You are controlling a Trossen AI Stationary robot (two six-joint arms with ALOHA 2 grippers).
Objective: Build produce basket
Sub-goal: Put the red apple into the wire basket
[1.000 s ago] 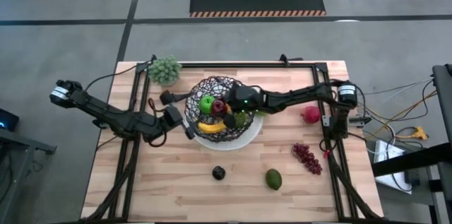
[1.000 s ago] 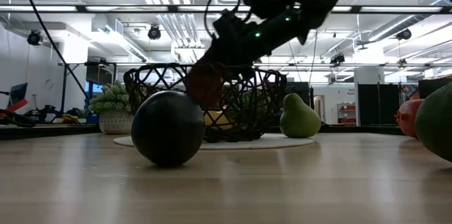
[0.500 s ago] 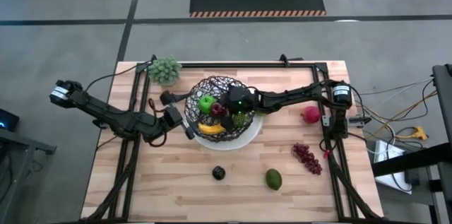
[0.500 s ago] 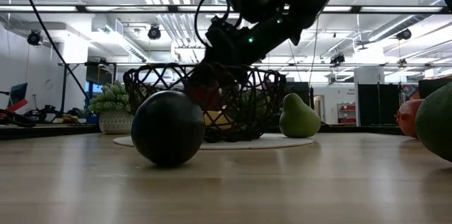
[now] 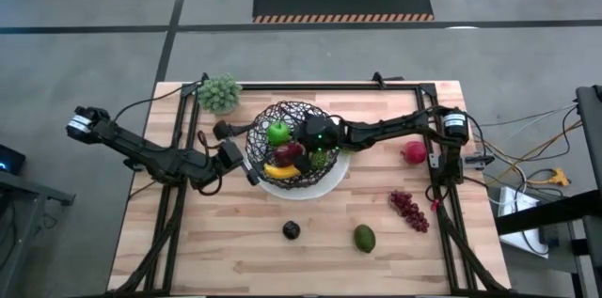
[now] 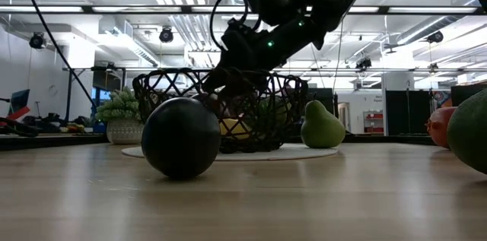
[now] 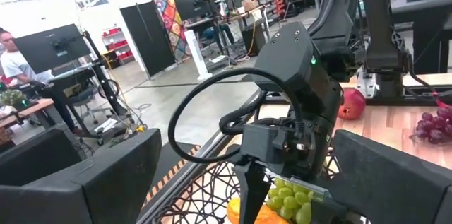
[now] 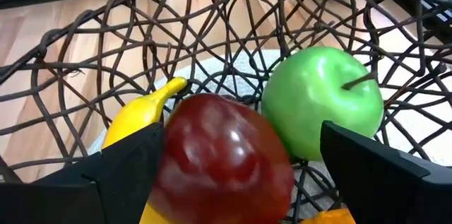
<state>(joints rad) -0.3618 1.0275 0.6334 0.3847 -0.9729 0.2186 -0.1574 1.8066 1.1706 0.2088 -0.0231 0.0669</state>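
Left arm: reaches in from the table's left edge; left gripper (image 5: 229,155) sits just beside the basket's left rim, fingers spread apart, holding nothing.

Leafy cluster (image 5: 218,93): pale green, bushy, at the far left corner of the wooden table (image 5: 235,242), apart from the basket.

Basket (image 5: 259,129): black woven wire bowl, standing on a white plate (image 5: 324,183) at the table's centre. Contents, left to right — yellow banana (image 5: 279,170) along the near side, green apple (image 5: 278,133) on the far side, red apple (image 5: 289,153) resting on the banana and touching the green apple, green grapes (image 5: 323,157) under the right arm's wrist.

Right gripper (image 5: 299,148): inside the basket directly over the red apple; in the right wrist view the two fingers (image 8: 106,174) stand wide on either side of the red apple (image 8: 222,160) and do not clamp it.

Dark plum (image 5: 292,230): on the table in front of the basket, well apart.

Avocado (image 5: 364,238): on the table right of the plum.

Dark red grapes (image 5: 409,210): near the right edge.

Red fruit (image 5: 413,153): by the right arm's base.
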